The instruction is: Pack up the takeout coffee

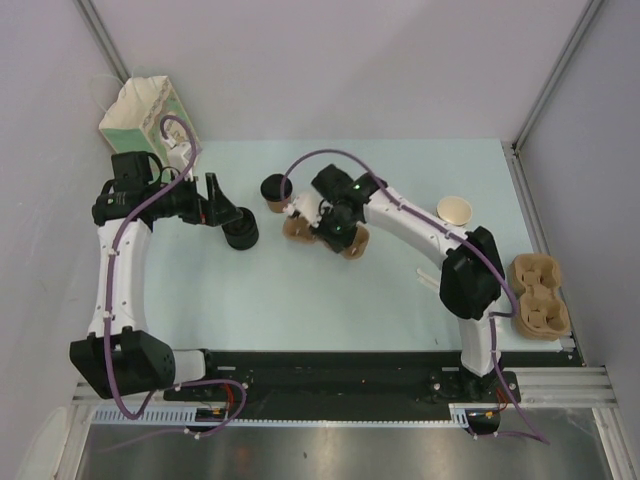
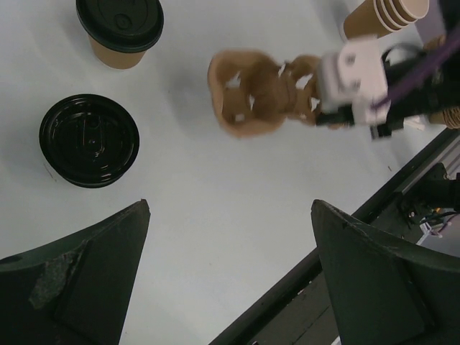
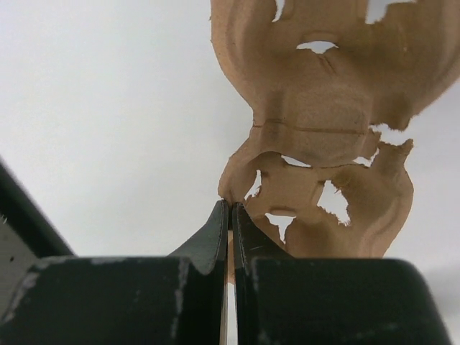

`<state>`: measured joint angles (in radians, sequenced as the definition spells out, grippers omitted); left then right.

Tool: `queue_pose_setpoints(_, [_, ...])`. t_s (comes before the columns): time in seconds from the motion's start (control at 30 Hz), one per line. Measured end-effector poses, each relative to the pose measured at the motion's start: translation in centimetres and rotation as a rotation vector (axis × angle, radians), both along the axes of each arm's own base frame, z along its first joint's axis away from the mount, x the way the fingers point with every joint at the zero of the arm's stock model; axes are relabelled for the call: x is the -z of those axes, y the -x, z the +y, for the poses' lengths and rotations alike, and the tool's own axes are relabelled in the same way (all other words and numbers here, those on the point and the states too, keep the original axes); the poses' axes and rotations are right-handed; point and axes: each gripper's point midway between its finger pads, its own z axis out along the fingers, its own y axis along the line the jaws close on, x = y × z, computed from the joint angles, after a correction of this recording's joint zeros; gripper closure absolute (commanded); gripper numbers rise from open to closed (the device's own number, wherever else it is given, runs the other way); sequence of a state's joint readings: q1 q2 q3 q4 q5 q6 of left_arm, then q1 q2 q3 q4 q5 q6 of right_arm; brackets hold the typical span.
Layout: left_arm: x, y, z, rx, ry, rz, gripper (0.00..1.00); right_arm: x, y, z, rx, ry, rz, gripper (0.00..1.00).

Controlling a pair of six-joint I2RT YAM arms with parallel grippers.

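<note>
The takeout coffee [image 1: 272, 189], a tan paper cup with a black lid, stands upright at the table's middle back and shows at the top left of the left wrist view [image 2: 120, 29]. My right gripper [image 3: 231, 203] is shut on the edge of a brown pulp cup carrier [image 3: 316, 122], just right of the coffee [image 1: 296, 231]. My left gripper [image 2: 230, 208] stands open and empty over bare table [image 1: 228, 206], with a low black stack of lids [image 2: 88, 139] beside its left finger. The held carrier [image 2: 251, 93] lies ahead of it.
A paper bag [image 1: 145, 112] stands open at the back left corner. A stack of lidless tan cups [image 1: 455, 210] stands at the back right. More pulp carriers [image 1: 540, 297] lie stacked at the right edge. The black rail [image 1: 340, 365] runs along the near edge.
</note>
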<state>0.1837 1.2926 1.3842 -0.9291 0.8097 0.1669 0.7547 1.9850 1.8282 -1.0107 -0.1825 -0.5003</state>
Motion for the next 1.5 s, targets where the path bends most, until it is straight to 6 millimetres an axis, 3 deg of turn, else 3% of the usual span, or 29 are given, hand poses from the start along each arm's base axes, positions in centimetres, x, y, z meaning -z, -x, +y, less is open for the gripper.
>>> queue_pose_setpoints(0.2, [0.1, -0.1, 0.0, 0.006, 0.014, 0.008, 0.01, 1.4, 7.1, 4.1, -0.352, 0.029, 0.021, 1.00])
queue_pose_setpoints(0.37, [-0.9, -0.5, 1.1, -0.024, 0.027, 0.000, 0.00, 1.3, 10.0, 6.7, -0.591, 0.016, -0.035, 1.00])
queue_pose_setpoints(0.6, [-4.1, -2.1, 5.3, -0.135, 0.011, -0.070, 0.01, 3.3, 10.6, 9.8, -0.781, 0.033, -0.101, 1.00])
queue_pose_setpoints(0.87, [-4.5, -2.2, 6.2, -0.152, -0.004, -0.080, 0.00, 5.2, 8.6, 13.0, -0.850, 0.059, -0.150, 1.00])
queue_pose_setpoints(0.9, [-4.4, -2.2, 6.3, -0.156, -0.003, -0.077, 0.01, 5.1, 8.6, 13.1, -0.857, 0.061, -0.157, 0.98])
queue_pose_setpoints(0.93, [-4.3, -2.2, 6.5, -0.162, -0.002, -0.073, 0.01, 5.1, 8.5, 13.1, -0.862, 0.063, -0.162, 0.86])
queue_pose_setpoints(1.03, [-4.1, -2.2, 6.9, -0.174, 0.000, -0.067, 0.00, 5.0, 8.3, 13.2, -0.884, 0.068, -0.179, 0.70])
queue_pose_setpoints(1.2, [-3.5, -2.6, 7.4, -0.181, 0.002, -0.049, 0.00, 4.9, 8.1, 13.3, -0.911, 0.074, -0.200, 0.59])
queue_pose_setpoints(1.3, [-3.4, -3.0, 7.7, -0.180, -0.002, -0.049, 0.01, 4.7, 7.7, 13.4, -0.911, 0.081, -0.219, 0.45])
queue_pose_setpoints(1.5, [-6.4, -3.7, 8.6, -0.187, -0.076, -0.149, 0.00, 1.2, 6.7, 14.6, -0.834, 0.002, -0.252, 0.19])
